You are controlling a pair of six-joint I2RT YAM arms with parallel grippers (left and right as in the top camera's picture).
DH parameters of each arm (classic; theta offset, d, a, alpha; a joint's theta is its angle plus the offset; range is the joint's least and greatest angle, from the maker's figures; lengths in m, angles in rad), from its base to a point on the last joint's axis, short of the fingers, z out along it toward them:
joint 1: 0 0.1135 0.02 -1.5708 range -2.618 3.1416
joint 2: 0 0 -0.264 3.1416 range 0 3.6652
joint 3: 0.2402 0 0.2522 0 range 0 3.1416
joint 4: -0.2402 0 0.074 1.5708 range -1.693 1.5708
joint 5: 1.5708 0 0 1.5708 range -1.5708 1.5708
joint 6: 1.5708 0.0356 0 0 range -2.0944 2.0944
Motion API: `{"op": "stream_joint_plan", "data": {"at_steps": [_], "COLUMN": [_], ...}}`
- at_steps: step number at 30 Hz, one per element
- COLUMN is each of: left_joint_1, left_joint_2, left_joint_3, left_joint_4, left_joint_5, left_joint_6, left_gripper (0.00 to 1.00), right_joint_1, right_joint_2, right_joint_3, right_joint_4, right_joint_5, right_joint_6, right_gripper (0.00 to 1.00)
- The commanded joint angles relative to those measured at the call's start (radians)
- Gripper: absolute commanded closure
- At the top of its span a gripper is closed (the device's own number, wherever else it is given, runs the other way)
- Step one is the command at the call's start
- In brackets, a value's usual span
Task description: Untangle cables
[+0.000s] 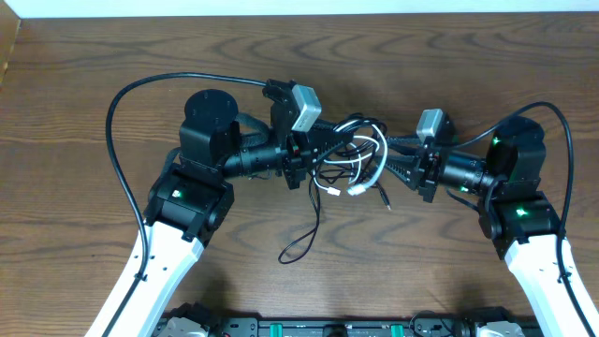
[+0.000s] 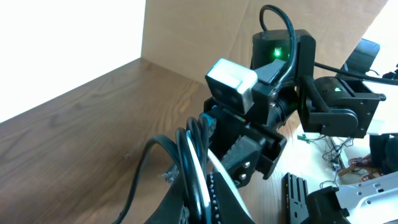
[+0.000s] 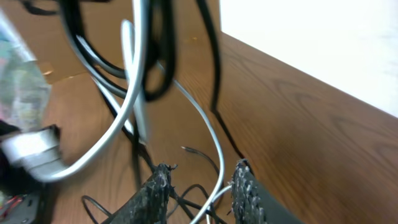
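Observation:
The cables (image 1: 354, 150) form a tangle of thin black cords and one white cord (image 1: 372, 167) between my two grippers at mid-table. My left gripper (image 1: 326, 142) is shut on a bunch of black and white cables (image 2: 193, 155), which run up out of its jaws in the left wrist view. My right gripper (image 1: 401, 161) faces it from the right with its jaws open. In the right wrist view the white cord (image 3: 211, 140) hangs loosely between the fingers (image 3: 158, 186), touching neither. A black strand (image 1: 314, 220) trails down to a loop on the table.
The brown wooden table (image 1: 84, 234) lies all around the tangle. Thick black arm cables (image 1: 117, 112) arch over each arm's outer side. A black rail (image 1: 309, 328) runs along the front edge. The two grippers are close together.

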Motion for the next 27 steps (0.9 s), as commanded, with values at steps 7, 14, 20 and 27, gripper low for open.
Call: {"op": "stream_joint_plan", "data": {"at_steps": [7,14,20,27], "left_joint_1": [0.004,0.004,0.004,0.003], "left_joint_2": [-0.018,-0.018,-0.018,-0.018], "left_joint_3": [0.016,0.016,0.016,0.016], "left_joint_4": [0.011,0.012,0.012,0.012], "left_joint_5": [0.01,0.008,-0.029,-0.257], "left_joint_6": [-0.013,-0.013,-0.013,-0.149], "left_gripper": [0.92,0.93,0.92,0.92], "right_joint_1": [-0.004,-0.004,-0.004,-0.004], "right_joint_2": [-0.001,-0.001,-0.001,-0.001], "right_joint_3": [0.001,0.001,0.001,0.001], "right_joint_4": [-0.01,0.001,0.001,0.005], "right_joint_5": [0.065,0.061,0.06,0.05], "right_joint_6": [-0.022,-0.021,-0.021,-0.021], "right_gripper": [0.67,0.51,0.2,0.17]}}
